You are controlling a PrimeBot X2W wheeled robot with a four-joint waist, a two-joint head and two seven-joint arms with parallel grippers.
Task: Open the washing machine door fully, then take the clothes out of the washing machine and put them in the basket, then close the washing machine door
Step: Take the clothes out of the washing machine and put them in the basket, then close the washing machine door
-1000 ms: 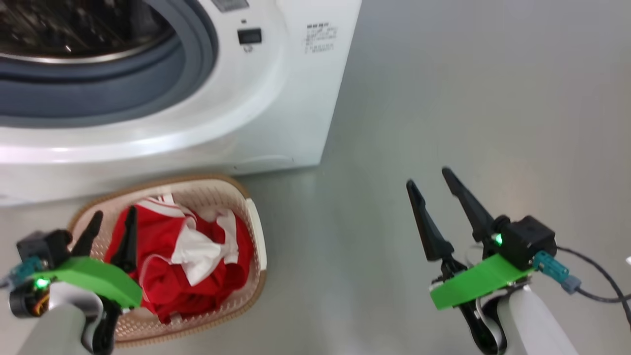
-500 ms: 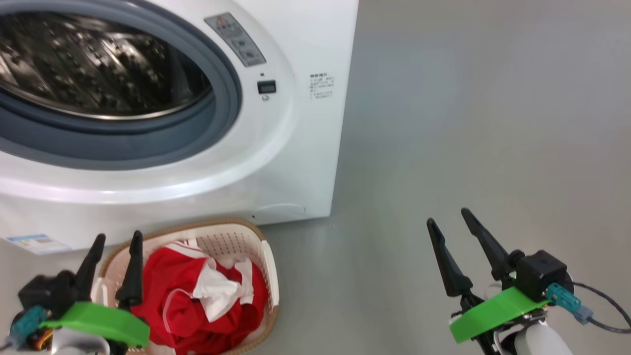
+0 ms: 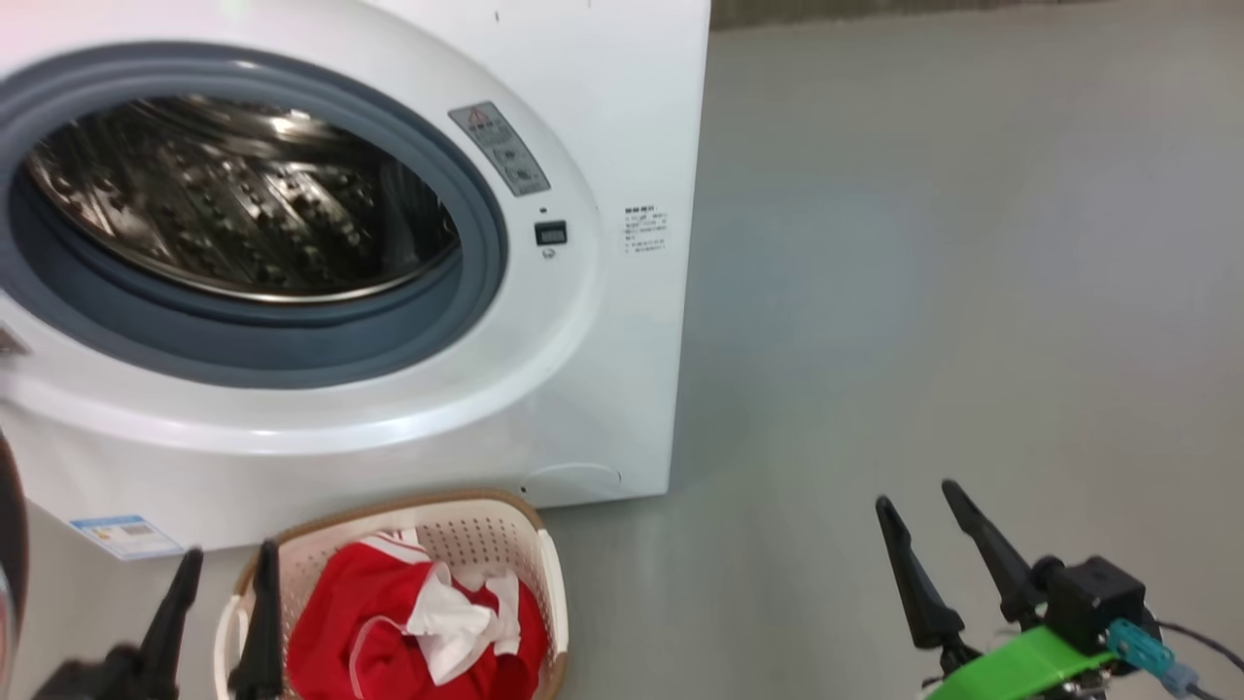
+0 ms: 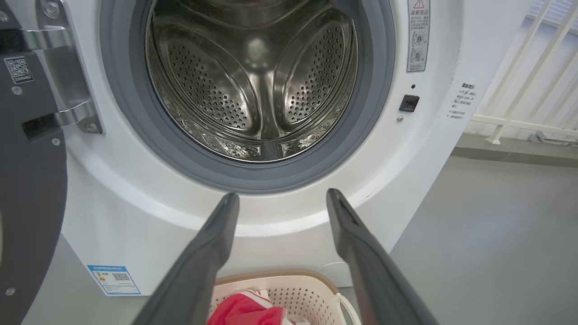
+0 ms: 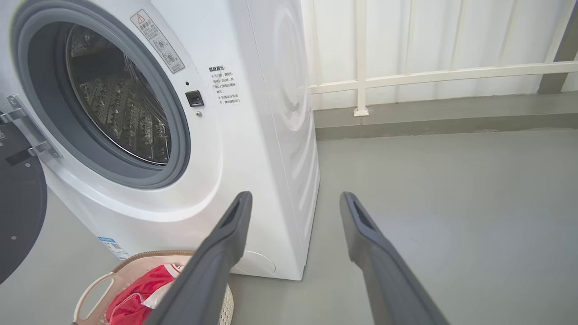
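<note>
Head view looks down on the washing machine (image 3: pixel 603 389), a white box standing on a grey floor (image 3: pixel 923 292). Its round mouth is uncovered, with the grey rubber ring (image 3: pixel 292 340) around a bare steel drum (image 3: pixel 243 224). The left wrist view looks straight into that drum (image 4: pixel 253 81), and no fabric shows inside it.

The washing machine door (image 4: pixel 27 189) is swung wide open on its hinge at the machine's left side, its dark inner face turned outward. A small blue label (image 3: pixel 126 535) sits low on the machine's front, at the left corner.

The basket (image 3: pixel 476 540) stands on the floor just in front of the machine, below the mouth and close to the front panel. The clothes (image 3: pixel 369 622) lie heaped inside it, red with white patches.

The left gripper (image 3: pixel 227 556) hangs in front of the machine, over the basket's left end. Its two dark fingers are spread apart with nothing between them, and they touch nothing.

The right gripper (image 3: pixel 916 496) is well off to the machine's right, over bare floor. Its fingers are likewise parted and empty. In the right wrist view it points past the machine's front right corner.
</note>
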